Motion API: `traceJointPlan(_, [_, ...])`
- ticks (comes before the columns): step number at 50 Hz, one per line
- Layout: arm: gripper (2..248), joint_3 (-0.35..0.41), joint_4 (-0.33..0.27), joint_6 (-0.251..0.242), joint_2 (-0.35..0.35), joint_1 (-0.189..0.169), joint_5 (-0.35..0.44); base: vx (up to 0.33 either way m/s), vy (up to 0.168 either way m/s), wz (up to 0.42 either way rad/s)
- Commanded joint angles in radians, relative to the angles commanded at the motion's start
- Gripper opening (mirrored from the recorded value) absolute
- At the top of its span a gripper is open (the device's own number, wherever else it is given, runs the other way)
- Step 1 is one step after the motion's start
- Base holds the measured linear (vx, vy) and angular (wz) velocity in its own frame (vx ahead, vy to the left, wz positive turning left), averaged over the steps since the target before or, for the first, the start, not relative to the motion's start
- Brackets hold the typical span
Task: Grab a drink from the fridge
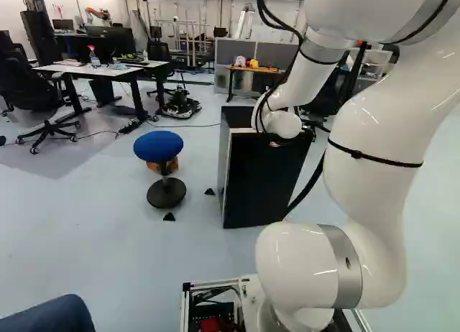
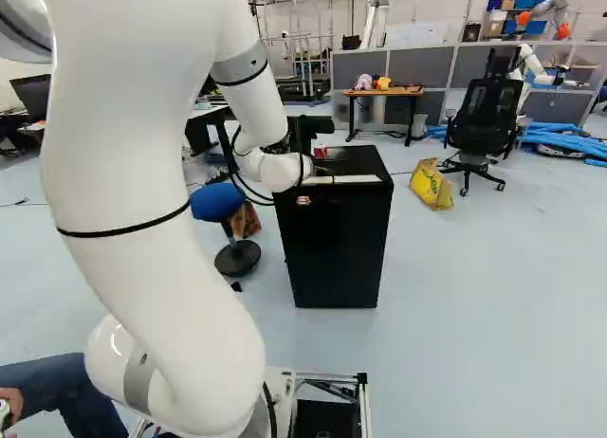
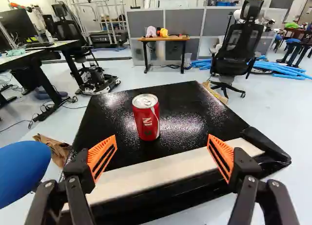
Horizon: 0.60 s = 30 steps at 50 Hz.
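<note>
My gripper is over the near edge of the black fridge's top, partly hidden by the arm in the right base view. A red drink can stands upright on that top. In the wrist view the gripper is open, its orange-padded fingers wide apart. The red can stands ahead of the fingers, roughly between their lines, with neither touching it. Beneath the fingertips runs the pale front strip of the fridge top. The fridge looks closed from the base views.
A blue stool stands beside the fridge, with a brown paper bag near it. Farther off are a yellow bag, an office chair, desks and a small wooden table. Seated close by the base is a person's leg.
</note>
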Motion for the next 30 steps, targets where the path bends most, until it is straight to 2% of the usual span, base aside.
traceJointPlan(30, [247,-0.001,-0.047,0.000,-0.016,0.000,0.063,0.000,0.000,0.000])
